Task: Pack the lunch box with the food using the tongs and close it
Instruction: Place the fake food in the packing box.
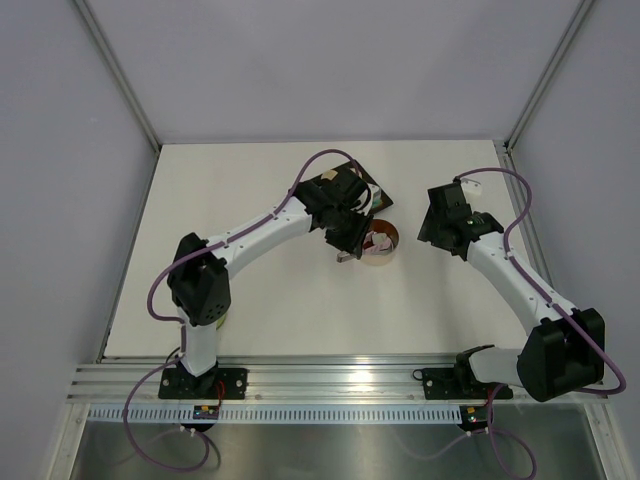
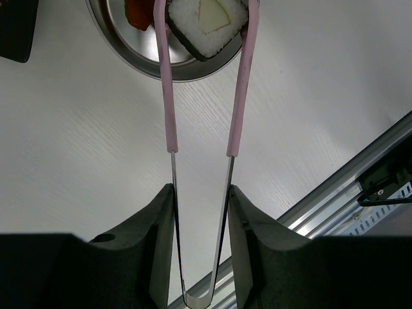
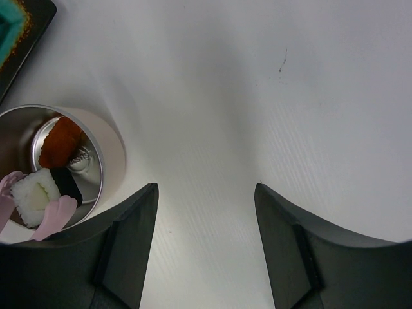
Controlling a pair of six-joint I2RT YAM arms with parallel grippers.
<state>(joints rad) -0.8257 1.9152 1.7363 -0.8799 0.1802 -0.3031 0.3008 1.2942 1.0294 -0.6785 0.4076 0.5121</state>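
My left gripper (image 2: 201, 188) is shut on the slim tongs (image 2: 170, 96), whose steel arms run between its fingers. The tongs' pink tips pinch a white rice roll (image 2: 206, 22) with a green centre and a dark wrap. The roll hangs over the open lunch box (image 2: 168, 66), a round steel tin with a red-orange piece (image 2: 136, 13) lying inside. In the right wrist view the tin (image 3: 109, 151) sits at the left, with the roll (image 3: 35, 196) just inside its rim. My right gripper (image 3: 205, 187) stands open over bare table, right of the tin. From above, the tin (image 1: 383, 244) lies between both grippers.
The square dark-rimmed teal tray (image 1: 378, 195) lies just behind the tin, partly under the left arm (image 1: 260, 230). A pale green rounded edge (image 1: 226, 318) peeks out beside the left arm's shoulder. The metal rail (image 1: 340, 375) runs along the near edge.
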